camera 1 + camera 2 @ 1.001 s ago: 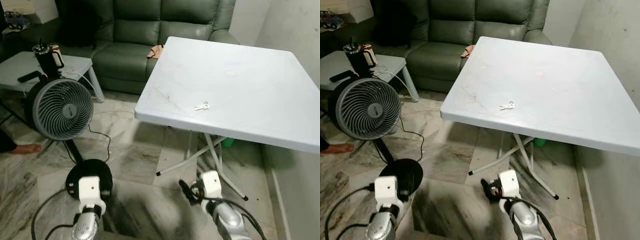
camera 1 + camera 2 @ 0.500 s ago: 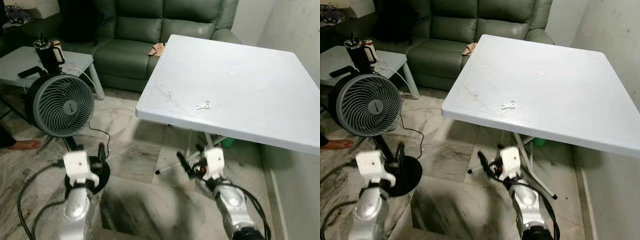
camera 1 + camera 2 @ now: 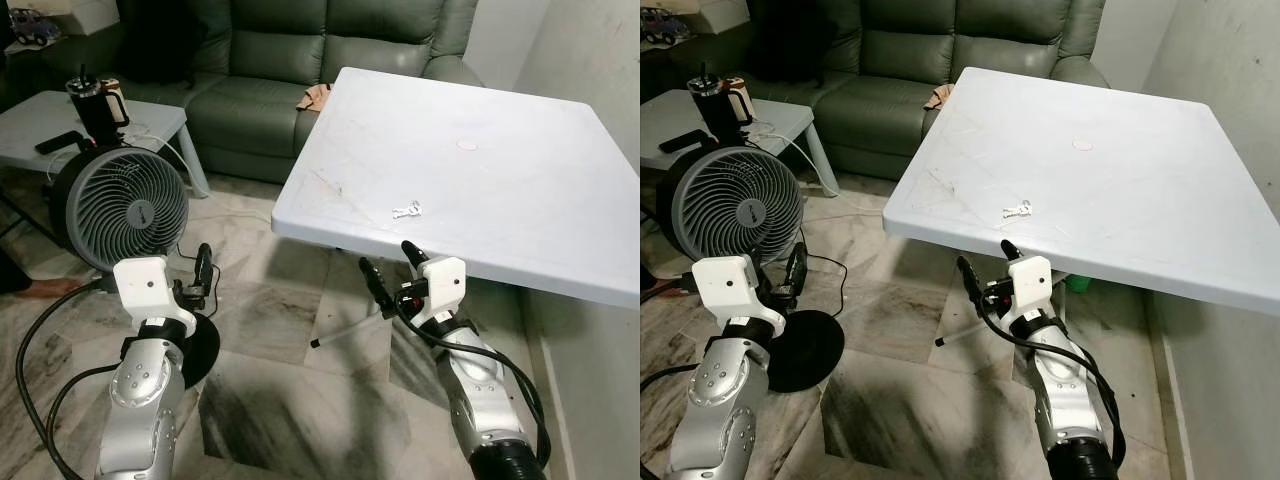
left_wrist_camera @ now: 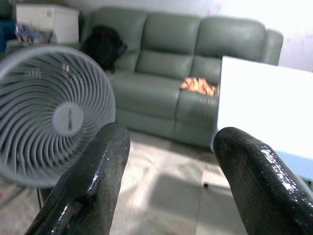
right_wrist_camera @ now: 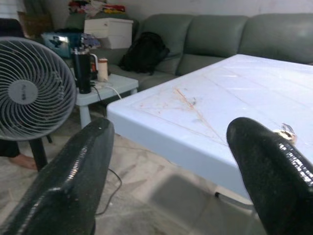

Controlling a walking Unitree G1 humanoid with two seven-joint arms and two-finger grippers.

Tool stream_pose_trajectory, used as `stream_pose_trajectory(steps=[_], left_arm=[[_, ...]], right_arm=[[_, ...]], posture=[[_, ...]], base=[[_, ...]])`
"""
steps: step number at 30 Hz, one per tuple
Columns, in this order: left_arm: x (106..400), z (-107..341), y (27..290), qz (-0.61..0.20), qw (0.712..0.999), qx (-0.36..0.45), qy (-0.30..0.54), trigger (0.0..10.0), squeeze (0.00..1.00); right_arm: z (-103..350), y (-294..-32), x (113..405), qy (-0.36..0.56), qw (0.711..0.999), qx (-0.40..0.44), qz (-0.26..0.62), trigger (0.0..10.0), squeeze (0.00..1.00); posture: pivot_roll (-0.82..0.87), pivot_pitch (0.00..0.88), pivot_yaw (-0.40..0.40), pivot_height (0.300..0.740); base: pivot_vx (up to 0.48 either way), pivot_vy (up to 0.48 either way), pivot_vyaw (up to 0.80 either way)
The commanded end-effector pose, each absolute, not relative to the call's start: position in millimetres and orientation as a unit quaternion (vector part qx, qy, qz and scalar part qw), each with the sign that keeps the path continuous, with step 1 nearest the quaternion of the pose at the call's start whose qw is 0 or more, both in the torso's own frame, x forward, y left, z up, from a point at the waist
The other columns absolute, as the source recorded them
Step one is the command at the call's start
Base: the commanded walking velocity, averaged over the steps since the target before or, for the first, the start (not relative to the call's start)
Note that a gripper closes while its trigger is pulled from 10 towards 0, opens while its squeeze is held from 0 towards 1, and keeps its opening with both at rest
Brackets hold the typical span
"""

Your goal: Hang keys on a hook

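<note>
A small bunch of silver keys lies flat on the white folding table, close to its front edge. My right gripper is open and empty, raised just above and in front of that edge, a short way from the keys. In the right wrist view the keys peek out beside one finger. My left gripper is open too, held up at the left in front of the fan, far from the keys. Its two fingers stand wide apart.
A grey standing fan with a round black base and trailing cable is at the left. Behind it stands a low table with a black mug. A green sofa is beyond. A wall is at the right.
Both arms have risen from low near the floor. The right gripper has come up to the table's front edge, and the left gripper has come up level with the fan.
</note>
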State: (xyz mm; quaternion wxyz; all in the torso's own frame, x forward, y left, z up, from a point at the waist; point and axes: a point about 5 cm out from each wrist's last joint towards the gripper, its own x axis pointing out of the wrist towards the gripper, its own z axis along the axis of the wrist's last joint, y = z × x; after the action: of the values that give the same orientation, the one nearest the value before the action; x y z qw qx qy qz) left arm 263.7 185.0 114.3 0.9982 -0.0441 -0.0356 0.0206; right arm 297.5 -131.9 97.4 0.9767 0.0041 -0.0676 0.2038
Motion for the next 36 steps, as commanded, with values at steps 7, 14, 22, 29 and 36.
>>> stream_pose_trajectory(steps=[7, 14, 22, 29, 36], left_arm=[[259.3, 113.0, 182.5, 0.023, 0.999, -0.033, -0.009, 10.0, 0.0], [260.5, 114.0, 182.7, 0.022, 0.999, -0.036, -0.001, 10.0, 0.0], [260.8, 114.5, 181.7, 0.021, 0.999, -0.035, 0.005, 10.0, 0.0], [262.3, 115.3, 181.2, 0.018, 0.999, -0.033, 0.006, 10.0, 0.0], [264.1, 116.6, 180.4, 0.016, 0.999, -0.033, 0.006, 10.0, 0.0]], right_arm=[[101.2, -126.6, 294.4, -0.06, 0.977, 0.014, 0.202, 10.0, 0.0], [103.0, -126.5, 294.1, -0.053, 0.977, 0.014, 0.204, 10.0, 0.0], [103.8, -127.4, 294.3, -0.05, 0.978, 0.014, 0.204, 10.0, 0.0], [104.2, -126.5, 294.2, -0.049, 0.978, 0.017, 0.204, 10.0, 0.0], [104.2, -127.0, 294.2, -0.048, 0.978, 0.017, 0.202, 10.0, 0.0]], posture=[[-0.06, 0.023, -0.024, 0.74], [-0.06, 0.023, -0.028, 0.74], [-0.06, 0.021, -0.026, 0.74], [-0.06, 0.02, -0.024, 0.74], [-0.07, 0.019, -0.024, 0.74]], base=[[0.0, 0.0, 0.0], [0.0, 0.0, 0.0], [0.065, 0.0, 0.0], [0.273, 0.0, 0.0], [0.296, 0.0, 0.0]])
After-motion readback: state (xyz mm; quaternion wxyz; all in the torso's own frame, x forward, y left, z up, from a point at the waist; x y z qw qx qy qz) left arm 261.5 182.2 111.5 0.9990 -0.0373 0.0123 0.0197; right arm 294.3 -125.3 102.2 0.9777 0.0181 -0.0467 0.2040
